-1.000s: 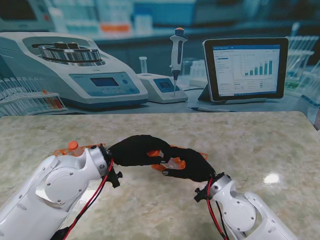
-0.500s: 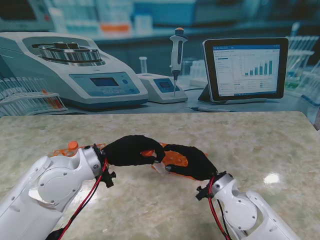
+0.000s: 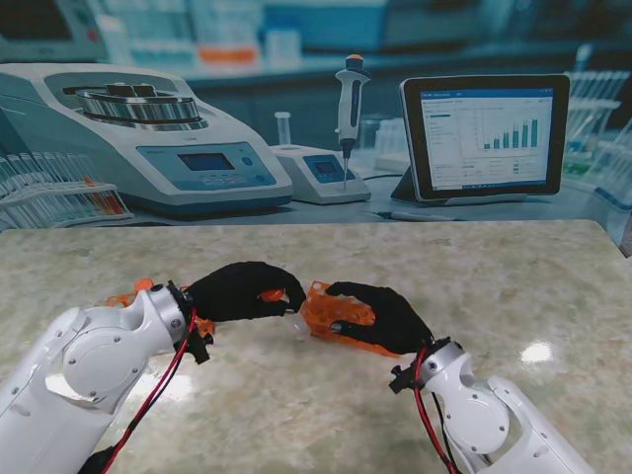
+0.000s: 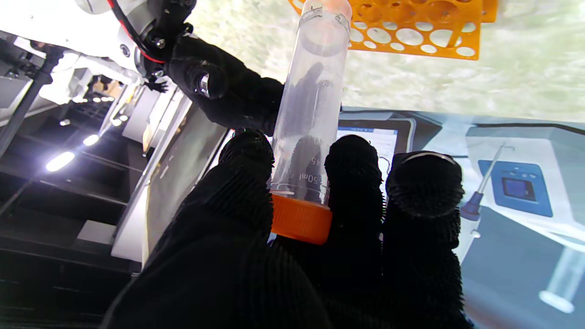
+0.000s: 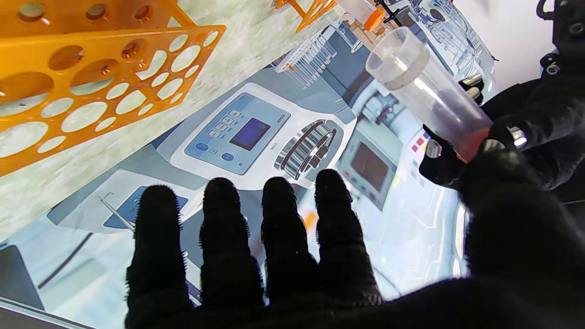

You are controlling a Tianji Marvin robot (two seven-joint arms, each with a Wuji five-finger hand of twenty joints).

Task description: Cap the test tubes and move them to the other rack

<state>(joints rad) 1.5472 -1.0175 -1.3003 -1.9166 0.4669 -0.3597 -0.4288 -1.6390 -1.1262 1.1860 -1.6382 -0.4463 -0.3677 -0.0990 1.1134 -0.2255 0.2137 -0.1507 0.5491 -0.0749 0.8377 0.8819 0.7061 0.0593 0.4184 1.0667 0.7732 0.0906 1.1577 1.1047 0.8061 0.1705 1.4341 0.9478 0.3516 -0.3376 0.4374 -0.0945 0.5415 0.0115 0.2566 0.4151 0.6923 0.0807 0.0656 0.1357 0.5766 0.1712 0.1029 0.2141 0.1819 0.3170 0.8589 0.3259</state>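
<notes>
Left hand [image 4: 320,237], black-gloved, grips a clear plastic test tube [image 4: 311,105] at its orange screw cap [image 4: 299,219]. Tube's far end points toward an orange perforated plastic rack [image 4: 411,32] on the mottled stone surface [image 4: 502,82]. Right hand [image 4: 233,96] sits just beside the tube.

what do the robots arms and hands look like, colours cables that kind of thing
Both arms are glossy white with rounded joint housings, the left arm and the right arm. Red and black cables run along each forearm to a black wrist fitting. The left hand and right hand are five-fingered, covered in black ribbed knit gloves. The left wrist view shows a small metal stud on a right-hand knuckle.
</notes>
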